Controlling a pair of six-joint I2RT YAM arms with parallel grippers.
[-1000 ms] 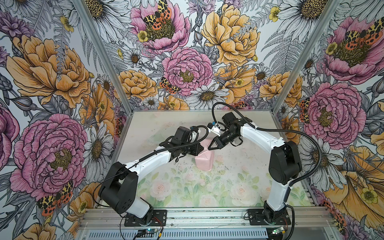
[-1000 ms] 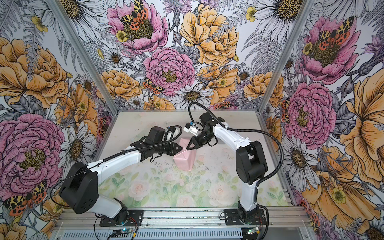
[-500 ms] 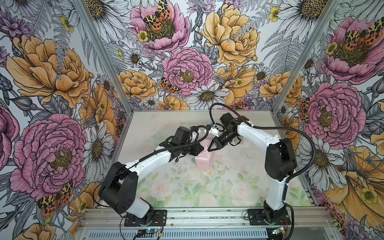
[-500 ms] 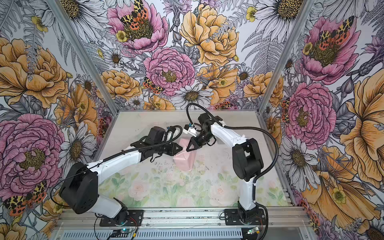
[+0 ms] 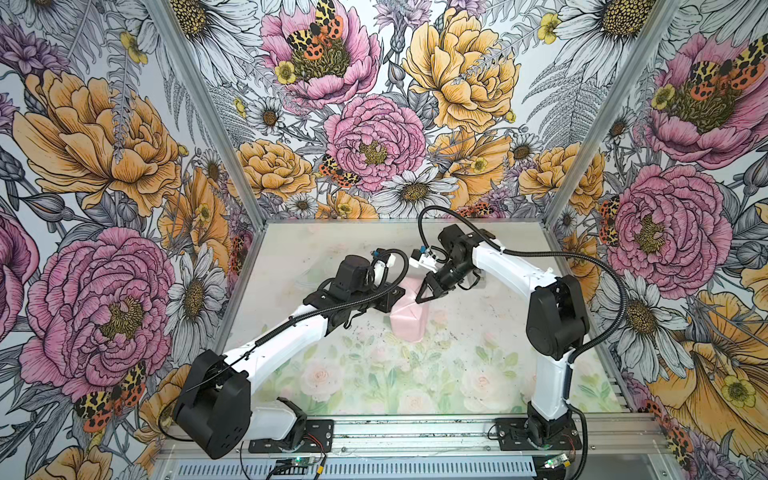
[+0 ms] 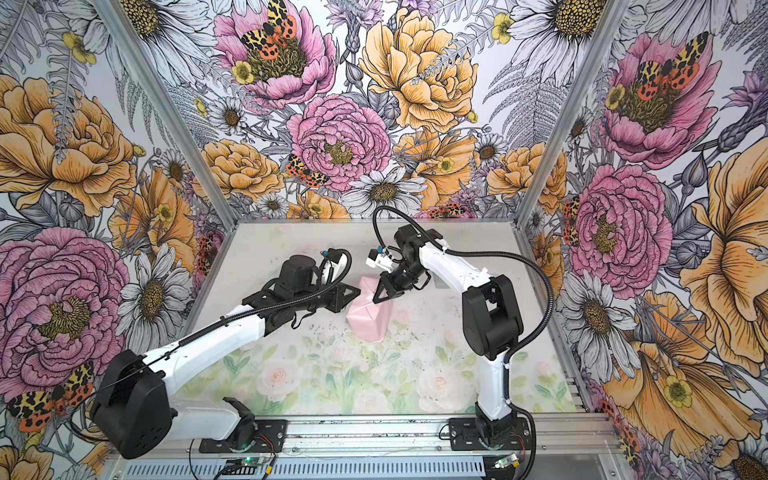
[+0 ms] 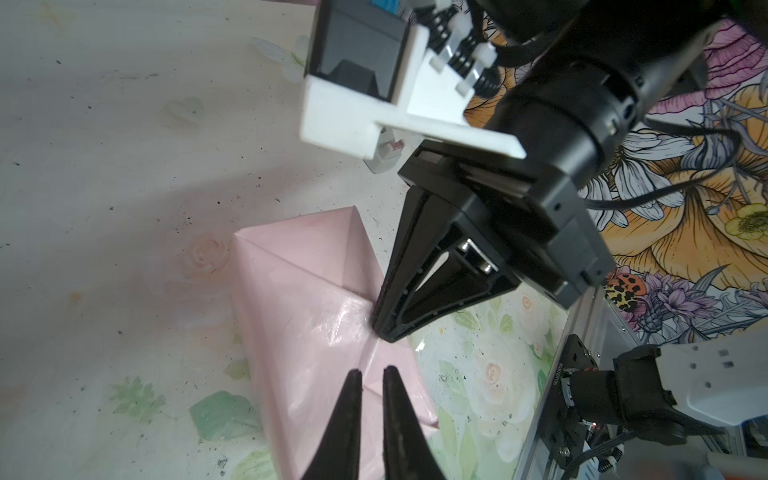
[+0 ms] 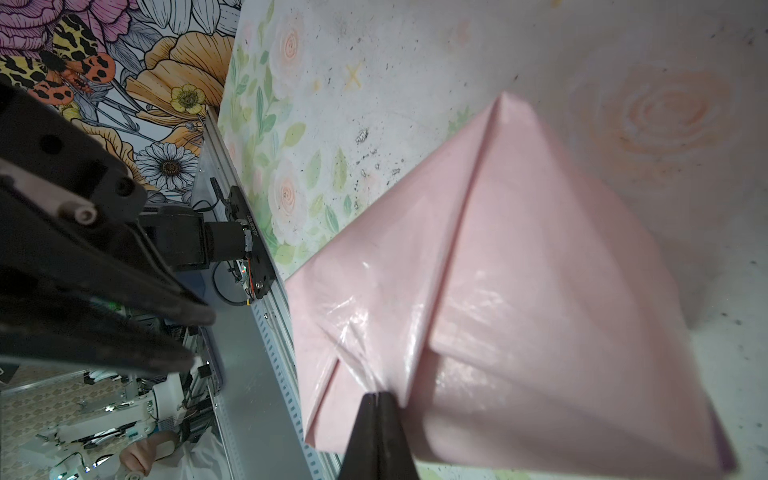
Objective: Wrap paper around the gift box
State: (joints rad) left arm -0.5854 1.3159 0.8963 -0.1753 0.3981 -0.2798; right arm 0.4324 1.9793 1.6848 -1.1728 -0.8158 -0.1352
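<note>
Pink paper (image 5: 409,322) folded (gift box hidden), right jaws clenched — tip on it, left jaws — hold unclear.

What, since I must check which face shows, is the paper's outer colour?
Pale pink paper, clearest in right wrist view.

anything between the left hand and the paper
Nothing visible. The left hand hangs right over the paper, jaws slightly apart. The right hand, shut, has its tip on the paper just beyond, beside the path rather than across it.
</note>
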